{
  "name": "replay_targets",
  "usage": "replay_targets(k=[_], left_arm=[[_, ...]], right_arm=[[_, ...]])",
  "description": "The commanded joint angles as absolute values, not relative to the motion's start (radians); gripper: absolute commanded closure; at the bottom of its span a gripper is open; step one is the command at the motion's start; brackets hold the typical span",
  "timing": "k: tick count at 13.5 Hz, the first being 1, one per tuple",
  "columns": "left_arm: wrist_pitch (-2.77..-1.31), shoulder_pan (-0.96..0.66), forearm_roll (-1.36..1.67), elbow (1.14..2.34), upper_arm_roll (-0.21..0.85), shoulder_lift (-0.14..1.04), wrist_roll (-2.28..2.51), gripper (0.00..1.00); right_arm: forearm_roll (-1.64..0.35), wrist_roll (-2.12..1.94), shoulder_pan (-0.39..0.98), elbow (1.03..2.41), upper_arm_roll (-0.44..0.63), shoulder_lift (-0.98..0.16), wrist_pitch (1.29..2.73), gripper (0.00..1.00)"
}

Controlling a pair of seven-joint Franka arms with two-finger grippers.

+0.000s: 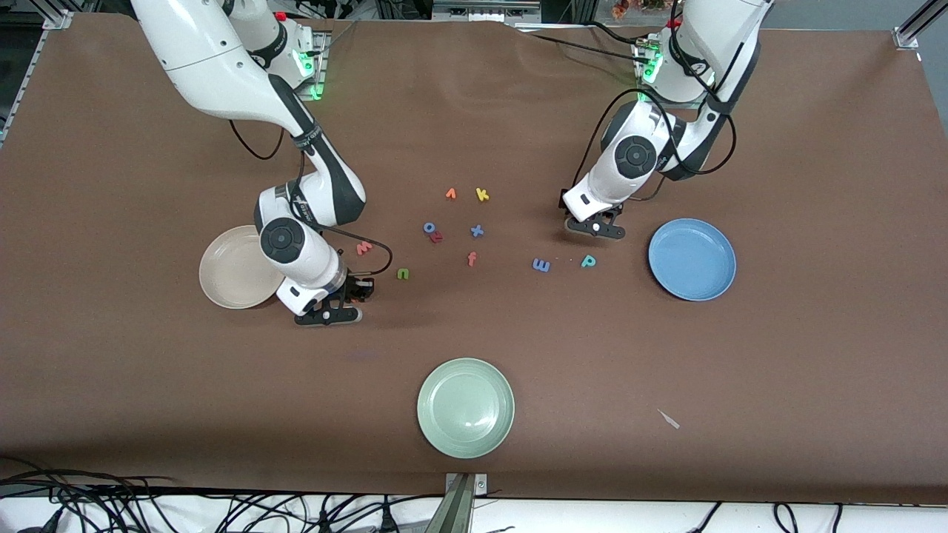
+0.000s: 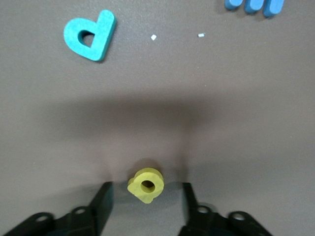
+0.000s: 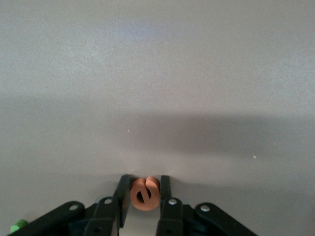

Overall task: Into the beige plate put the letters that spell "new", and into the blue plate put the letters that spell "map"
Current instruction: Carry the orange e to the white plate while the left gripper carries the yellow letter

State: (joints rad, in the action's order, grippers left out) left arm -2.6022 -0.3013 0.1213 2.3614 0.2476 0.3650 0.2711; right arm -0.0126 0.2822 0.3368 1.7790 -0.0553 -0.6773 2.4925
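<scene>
beside the beige plate (image 1: 235,268), the right tool (image 3: 143,201) pinches the orange e (image 3: 144,193). near the blue plate (image 1: 692,259), the left tool (image 2: 146,201) straddles the yellow a (image 2: 145,185), fingers apart.

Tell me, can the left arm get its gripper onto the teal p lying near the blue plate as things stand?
Probably yes, but not just yet. The teal p lies in the open, nothing on it, close to the left gripper. That gripper, though, is low with a finger on each side of the yellow a, so it is busy.
</scene>
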Motion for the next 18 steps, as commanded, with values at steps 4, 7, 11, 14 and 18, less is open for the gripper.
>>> replay_targets(k=[4,7,11,14,18], left_arm=[[-2.62,-0.316,0.14,2.365,0.239,0.365,0.275,0.84],[-2.615,-0.314,0.137,2.365,0.239,0.359,0.273,0.87],[-2.525,-0.22,0.13,2.367,0.238,0.24,0.258,0.87],[-2.439,-0.057,0.129,2.368,0.238,0.167,0.102,0.87],[-2.444,0.093,0.111,2.367,0.212,0.19,-0.173,0.87]], right_arm=[[-0.034,0.24,0.316,1.681,-0.06,-0.657,2.261,0.75],[-0.034,0.169,0.301,1.728,-0.032,-0.603,2.209,0.75],[-0.035,-0.016,0.301,1.891,0.07,-0.476,2.224,0.75],[-0.037,-0.115,0.301,1.976,0.149,-0.407,2.224,0.75],[-0.04,-0.184,0.301,2.13,0.202,-0.379,2.398,0.72]])
